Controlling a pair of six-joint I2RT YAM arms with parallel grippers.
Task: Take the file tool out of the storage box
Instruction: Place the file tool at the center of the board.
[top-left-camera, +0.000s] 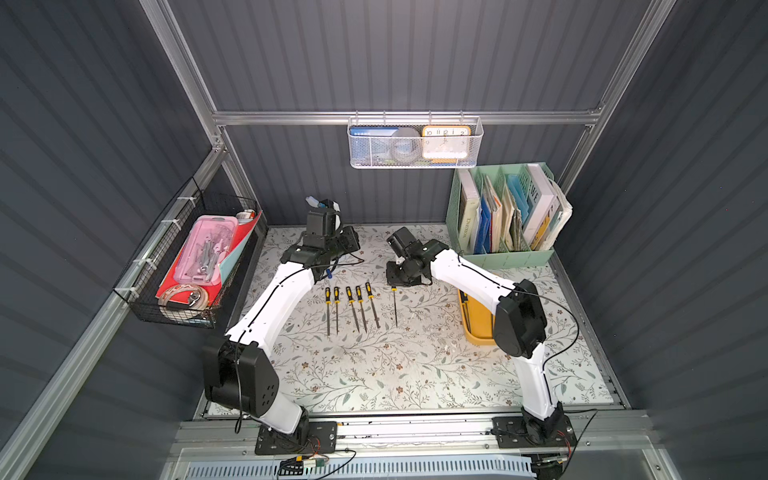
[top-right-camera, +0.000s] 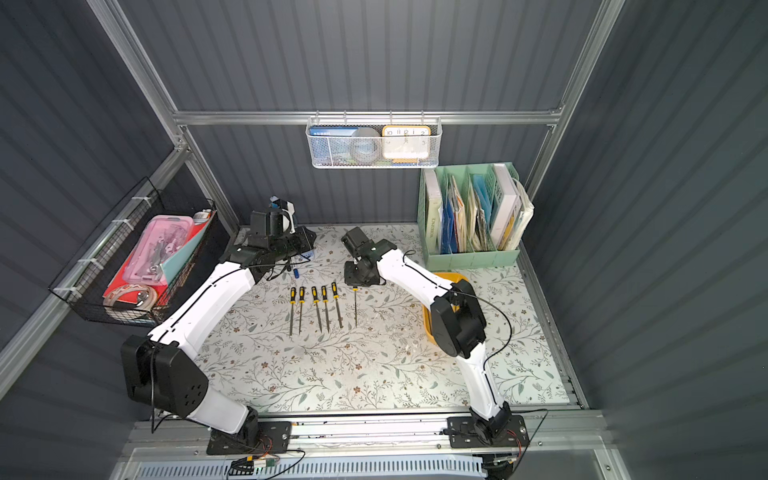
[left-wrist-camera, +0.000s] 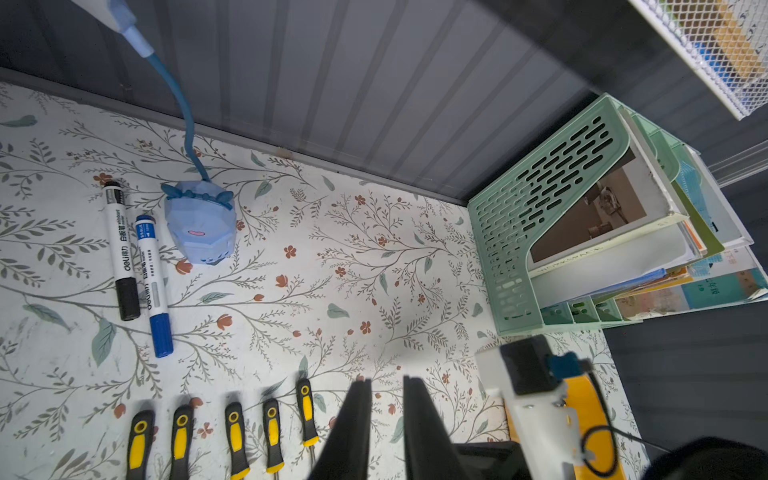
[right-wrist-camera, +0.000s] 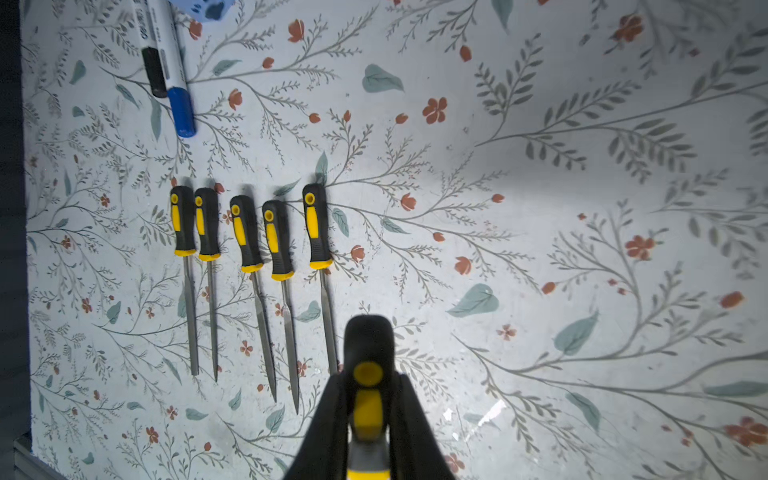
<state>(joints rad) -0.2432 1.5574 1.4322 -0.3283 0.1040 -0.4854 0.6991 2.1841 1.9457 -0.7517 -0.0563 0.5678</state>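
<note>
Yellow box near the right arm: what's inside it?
The right arm covers most of the storage box. Only part of its inside shows; a file with a black-and-yellow handle lies at the left side.

The left arm (top-left-camera: 270, 303) and right arm (top-left-camera: 469, 274) reach, elbows bent, over the far half of the counter (top-left-camera: 374, 374). The left gripper (left-wrist-camera: 386, 380) is empty, jaws slightly apart. The right gripper (right-wrist-camera: 368, 388) clamps the file tool (right-wrist-camera: 368, 345) by its handle.

Bright light floods the pale floral-patterned tabletop (right-wrist-camera: 540, 187); a glare patch sits just beside the black-and-yellow-handled steel file (right-wrist-camera: 368, 374), whose handle blurs close to the lens. Five matching files (right-wrist-camera: 276, 241) nearby cast soft shadows; top-view edges perhaps bow.
</note>
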